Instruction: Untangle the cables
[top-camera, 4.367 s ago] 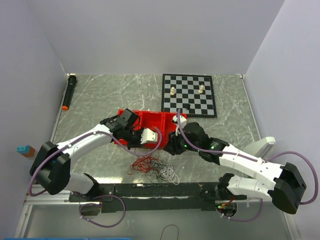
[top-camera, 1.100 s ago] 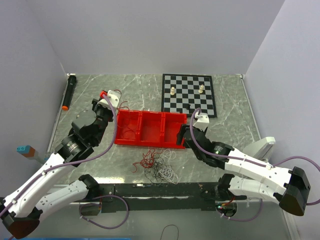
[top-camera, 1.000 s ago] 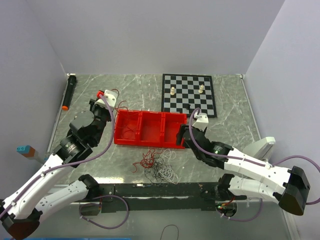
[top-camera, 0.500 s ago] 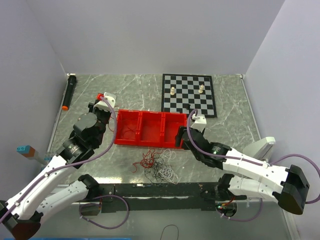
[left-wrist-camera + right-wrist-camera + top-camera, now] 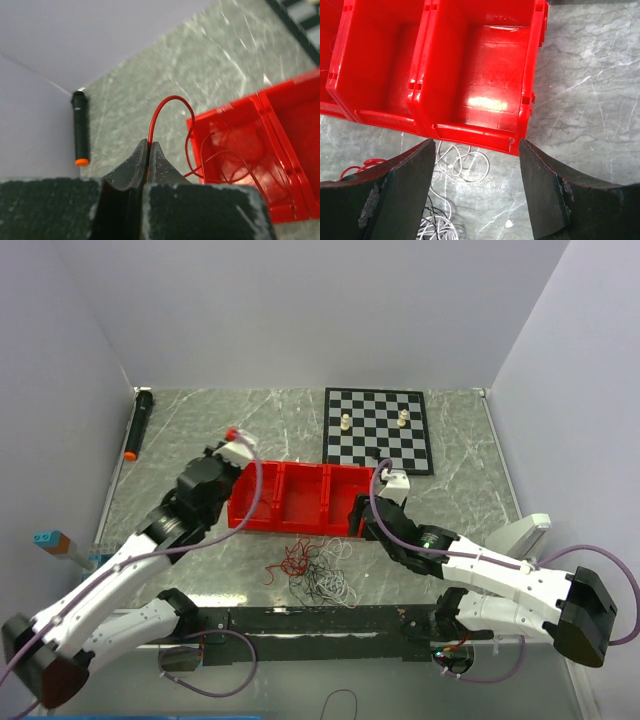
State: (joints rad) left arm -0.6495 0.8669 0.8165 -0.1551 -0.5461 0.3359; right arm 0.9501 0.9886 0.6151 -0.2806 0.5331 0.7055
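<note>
At the left gripper (image 5: 149,152), jaws pinched shut on one thin red wire (image 5: 167,100). Loops up off the tips, then curls down and right into the end compartment of the red plastic three-bay tray (image 5: 222,107). Lies jaws-to-tray, so probably wants drawing away from the tray along that line. Over at the right gripper (image 5: 475,146): jaws spread wide, gripping nothing, straddling the tray's near right corner from above. Just nearer than that corner, on the grey marbled tabletop (image 5: 250,410): loose tangle of white, black and red cables (image 5: 318,575), sprawled wider than deep. Closer to the right arm than the left; sits below those open jaws and back toward the base. Looks like a short dip down and back.
</note>
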